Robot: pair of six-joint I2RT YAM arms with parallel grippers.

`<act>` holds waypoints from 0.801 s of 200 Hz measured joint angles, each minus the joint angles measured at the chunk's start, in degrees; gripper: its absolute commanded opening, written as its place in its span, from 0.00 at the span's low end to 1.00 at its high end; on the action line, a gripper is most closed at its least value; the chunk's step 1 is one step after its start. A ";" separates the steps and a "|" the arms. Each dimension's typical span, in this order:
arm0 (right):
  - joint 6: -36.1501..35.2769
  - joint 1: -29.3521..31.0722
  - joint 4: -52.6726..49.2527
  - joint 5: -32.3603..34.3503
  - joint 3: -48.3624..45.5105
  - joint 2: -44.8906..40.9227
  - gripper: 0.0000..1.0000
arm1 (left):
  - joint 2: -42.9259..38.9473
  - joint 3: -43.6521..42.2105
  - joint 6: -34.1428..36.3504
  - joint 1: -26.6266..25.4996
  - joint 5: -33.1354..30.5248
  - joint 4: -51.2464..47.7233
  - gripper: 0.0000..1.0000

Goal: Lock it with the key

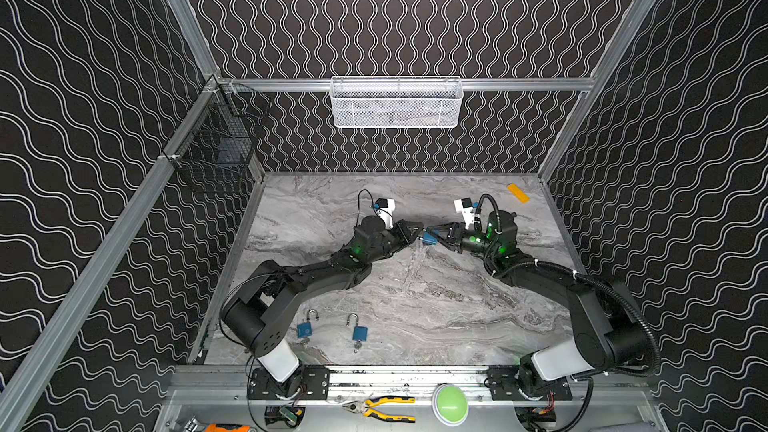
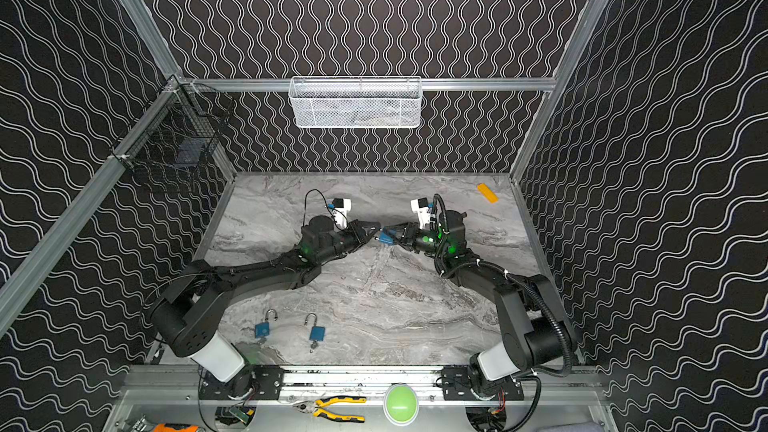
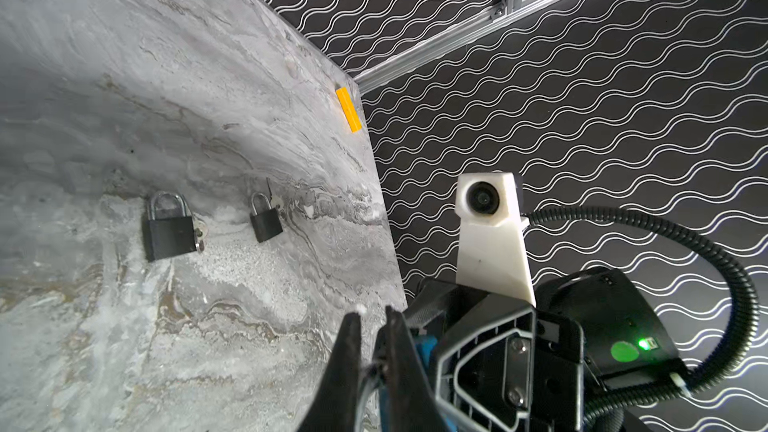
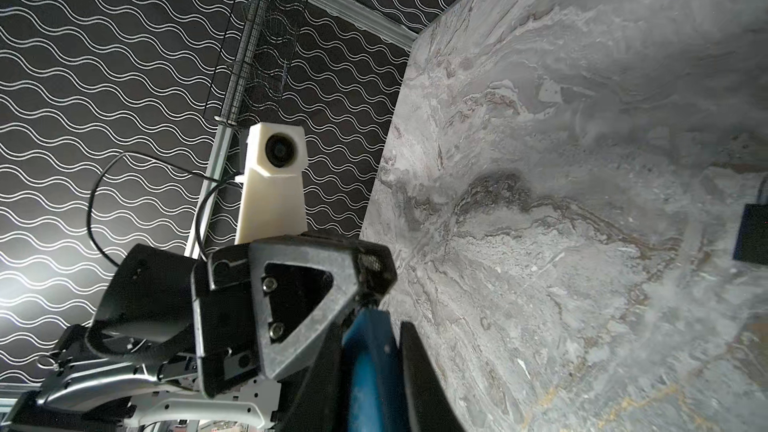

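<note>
In both top views my two grippers meet tip to tip above the middle of the marble table [image 1: 415,305]. My right gripper [image 4: 372,328] is shut on the body of a blue padlock [image 4: 370,363], also visible from above as the blue padlock [image 1: 430,238] [image 2: 386,237]. My left gripper [image 3: 372,313] is shut with its fingers close together. A small silvery key [image 3: 371,367] is pinched between them, right against the blue padlock [image 3: 426,347]. The keyhole and the shackle are hidden by the fingers.
Two more blue padlocks [image 1: 304,328] [image 1: 359,332] with raised shackles lie near the front left. Two dark padlocks [image 3: 170,234] [image 3: 266,222] lie on the table in the left wrist view. A yellow block [image 1: 518,193] sits at the back right. Baskets [image 1: 395,103] [image 1: 220,139] hang on the walls.
</note>
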 measured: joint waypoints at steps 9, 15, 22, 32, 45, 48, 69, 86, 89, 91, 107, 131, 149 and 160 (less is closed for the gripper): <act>-0.57 0.00 0.26 0.00 -0.39 -0.11 0.00 | -0.04 -0.02 0.00 0.07 0.39 -0.11 0.00; -0.76 0.00 0.76 -0.02 -0.74 -0.09 0.00 | -0.09 -0.02 0.00 0.11 0.63 -0.33 0.00; -0.87 0.02 1.38 -0.17 -1.05 0.07 0.00 | -0.13 -0.13 0.00 0.24 1.11 -0.57 0.00; -0.74 0.07 2.58 -0.37 -1.51 0.39 0.00 | -0.13 -0.39 0.00 0.50 1.79 -0.48 0.00; -0.17 0.17 4.02 -0.72 -1.97 0.81 0.00 | -0.13 -0.98 -0.04 0.76 2.56 0.35 0.00; 0.00 0.17 4.39 -0.87 -2.10 0.92 0.00 | -0.13 -1.18 -0.15 0.76 2.62 0.61 0.00; 0.48 0.17 7.39 -1.51 -2.86 1.29 0.00 | 0.00 -2.25 -1.38 0.83 3.08 3.50 0.00; 0.46 0.17 10.40 -1.36 -3.58 1.29 0.00 | 1.03 -2.60 -3.61 1.25 4.50 7.37 0.00; 0.46 0.17 10.78 -1.29 -3.65 1.31 0.00 | 1.27 -2.69 -4.20 1.36 4.85 8.15 0.00; 0.46 0.17 11.06 -1.27 -3.67 1.31 0.00 | 1.44 -2.75 -4.46 1.40 5.05 8.81 0.00; 0.61 0.11 13.20 -1.27 -3.87 1.62 0.00 | 2.25 -2.84 -6.43 1.49 5.53 11.61 0.00; 1.77 0.13 16.26 -1.79 -3.93 2.32 0.00 | 1.38 -2.80 -6.71 1.49 5.46 11.10 0.00; 2.89 0.15 19.41 -1.99 -4.52 2.43 0.00 | 0.55 -2.78 -6.69 1.49 5.70 10.84 0.00; 3.08 0.24 20.00 -1.81 -4.74 2.27 0.00 | 0.31 -2.64 -6.67 1.49 5.79 10.36 0.00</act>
